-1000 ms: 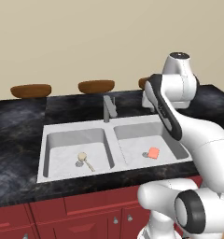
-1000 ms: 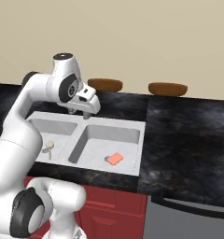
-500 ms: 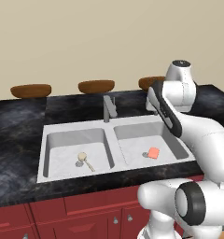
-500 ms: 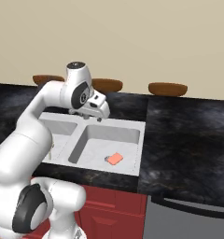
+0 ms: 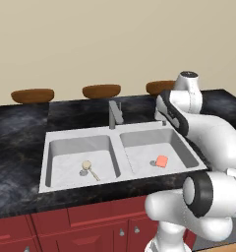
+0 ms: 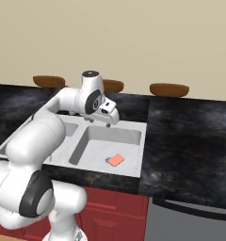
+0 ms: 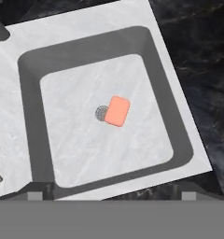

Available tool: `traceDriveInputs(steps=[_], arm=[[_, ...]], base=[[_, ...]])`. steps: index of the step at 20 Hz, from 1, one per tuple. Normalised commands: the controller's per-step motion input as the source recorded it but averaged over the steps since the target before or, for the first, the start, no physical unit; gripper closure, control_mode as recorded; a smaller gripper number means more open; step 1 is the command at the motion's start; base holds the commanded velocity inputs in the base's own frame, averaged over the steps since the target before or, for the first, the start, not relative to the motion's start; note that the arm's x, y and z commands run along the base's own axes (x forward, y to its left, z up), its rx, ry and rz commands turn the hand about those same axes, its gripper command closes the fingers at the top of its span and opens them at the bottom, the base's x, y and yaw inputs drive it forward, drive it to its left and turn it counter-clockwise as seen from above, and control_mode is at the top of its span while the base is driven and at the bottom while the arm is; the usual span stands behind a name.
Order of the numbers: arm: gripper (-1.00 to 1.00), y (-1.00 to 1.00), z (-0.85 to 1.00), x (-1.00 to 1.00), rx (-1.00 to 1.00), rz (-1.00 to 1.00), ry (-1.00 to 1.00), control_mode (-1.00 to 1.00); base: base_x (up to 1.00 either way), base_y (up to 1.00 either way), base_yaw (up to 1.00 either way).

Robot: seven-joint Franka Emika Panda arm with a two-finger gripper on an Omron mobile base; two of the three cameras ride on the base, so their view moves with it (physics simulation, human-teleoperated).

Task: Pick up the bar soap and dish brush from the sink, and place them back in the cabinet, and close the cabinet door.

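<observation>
A black marbled stone counter (image 5: 21, 142) runs under a plain beige wall, with dark red drawer fronts (image 5: 80, 229) carrying small knobs along its front edge. Set into the stone is the light grey-white sink (image 5: 117, 137) with 2 basins, and every place below is given from that sink.

A grey metal faucet (image 5: 114, 114) stands at the sink's back rim, over the divider between the 2 basins. Beyond the back rim, past the far edge of the counter, 3 round brown stool seats (image 5: 101, 91) line up along the wall.

The small flat orange-salmon bar soap (image 7: 117, 110) with rounded corners lies flat on the floor of the sink's right basin, touching the round grey drain (image 7: 101, 112) near the basin's middle. The beige-tan dish brush (image 5: 89, 169) with a round disc head and thin wooden handle lies on the floor of the sink's left basin, beside that basin's own drain, handle pointing toward the front rim.

The white arm's two-finger gripper (image 6: 111, 120) hangs above the sink's right basin, toward its front rim and well above the soap. Its jaws stand spread wide with nothing between them, and the hand view looks straight down into that basin.
</observation>
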Motion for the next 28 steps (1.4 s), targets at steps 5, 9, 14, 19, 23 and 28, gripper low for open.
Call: traceDriveInputs(steps=[5,9,14,19,23,28], arm=[[-1.0,-0.2,-0.34,0.3,0.03,0.0,0.07,-1.0],[-1.0,-0.18,-0.34,0.29,0.03,0.0,0.07,-1.0],[-1.0,-0.12,-0.34,0.3,0.03,0.0,0.08,-1.0],[-1.0,-0.07,-0.38,0.3,0.02,0.0,0.06,-1.0],[-1.0,-0.01,-0.28,0.16,0.02,0.0,0.08,-1.0],[-1.0,-0.01,-0.23,0.18,0.01,0.0,0.04,-1.0]], base=[[0.0,0.0,0.0],[0.0,0.0,0.0],[0.0,0.0,0.0],[0.0,0.0,0.0],[0.0,0.0,0.0],[0.0,0.0,0.0]])
